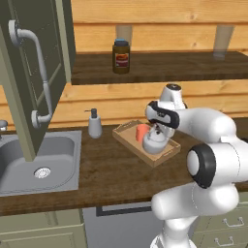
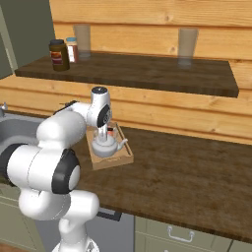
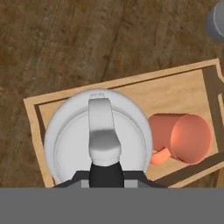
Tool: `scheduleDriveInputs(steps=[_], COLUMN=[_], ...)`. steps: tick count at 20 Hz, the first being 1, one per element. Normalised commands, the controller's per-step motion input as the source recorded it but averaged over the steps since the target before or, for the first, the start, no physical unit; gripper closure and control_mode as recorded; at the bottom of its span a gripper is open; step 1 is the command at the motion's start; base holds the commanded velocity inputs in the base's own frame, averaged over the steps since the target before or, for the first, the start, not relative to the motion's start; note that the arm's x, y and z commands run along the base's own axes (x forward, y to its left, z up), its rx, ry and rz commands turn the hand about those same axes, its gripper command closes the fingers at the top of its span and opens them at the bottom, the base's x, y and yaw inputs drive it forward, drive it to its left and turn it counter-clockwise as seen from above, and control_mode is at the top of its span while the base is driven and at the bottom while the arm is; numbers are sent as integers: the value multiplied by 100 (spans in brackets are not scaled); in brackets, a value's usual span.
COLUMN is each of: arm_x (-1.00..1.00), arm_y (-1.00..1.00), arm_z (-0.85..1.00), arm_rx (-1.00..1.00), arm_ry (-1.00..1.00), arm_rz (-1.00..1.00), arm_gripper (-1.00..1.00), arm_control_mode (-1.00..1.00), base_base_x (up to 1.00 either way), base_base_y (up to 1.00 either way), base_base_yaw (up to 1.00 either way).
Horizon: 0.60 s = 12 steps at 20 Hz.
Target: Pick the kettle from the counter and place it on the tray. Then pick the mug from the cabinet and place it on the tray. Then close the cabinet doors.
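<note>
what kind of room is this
A simulated kitchen, most likely: a steel sink set into a dark wood counter, a soap dispenser beside it, and a kettle with a mug on a tray.

Arm bent forward, wrist turned down, fingers (image 1: 156,131) hidden

Kitchen: sink (image 1: 38,160), wooden counter (image 1: 111,174)

The silver-grey kettle (image 3: 98,135) and orange-red mug (image 3: 186,138) are sitting side by side, touching, inside the light-wood tray (image 3: 175,83) on the counter (image 1: 111,169); one cabinet door (image 1: 34,72) is standing open.
</note>
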Motion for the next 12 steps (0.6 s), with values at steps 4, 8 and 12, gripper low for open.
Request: scheduleDriveInputs(steps=[4,8,12], arm_x=[14,2,0], arm_y=[0,0,0], arm_z=[-26,-16,-22], arm_rx=[0,0,0], arm_ry=[9,6,3], arm_rz=[8,9,9], arm_gripper=[100,100,-100], arm_control_mode=[-100,-100,-100], base_base_x=[0,0,0], base_base_y=[0,0,0], base_base_yaw=[0,0,0])
